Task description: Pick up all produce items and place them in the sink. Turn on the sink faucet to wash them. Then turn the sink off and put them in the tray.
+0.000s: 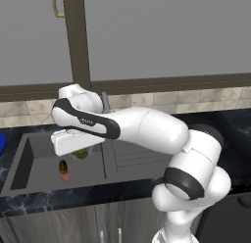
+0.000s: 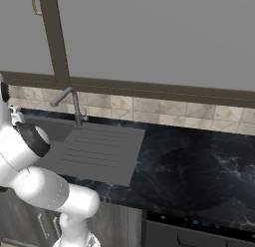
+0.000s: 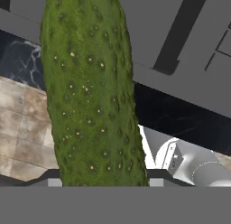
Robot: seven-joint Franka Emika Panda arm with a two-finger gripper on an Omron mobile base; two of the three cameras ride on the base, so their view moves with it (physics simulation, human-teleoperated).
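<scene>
Two produce items are showing up, and one is hogging the hand view: the cucumber (image 3: 92, 92), bumpy dark green with pale speckles, is running from the bottom centre up past the top edge, so both its ends are getting cut off. The gripper (image 1: 78, 148) is clamping on it, jaws pinching its sides, and the finger tips themselves are showing on each side of the vegetable. From the left base view, only a bit of green is peeking out under the white hand, hanging over the sink (image 1: 29, 161).

Down on the basin floor the stubby brown-orange oblong (image 1: 63, 166) is lying beside a small flat red spot (image 1: 66, 178); it's too small to make out any texture. The sink is looking matte dark grey, with the ribbed drainboard (image 2: 94, 146) joined to it. The faucet (image 2: 74, 105) is a slim grey metal neck with an angled spout, mostly blocked by the arm on the left side. A sliver of the blue tray (image 1: 2, 143) is poking in at the left edge, mostly cropped off. The counter (image 2: 199, 166) is glossy black marble.
</scene>
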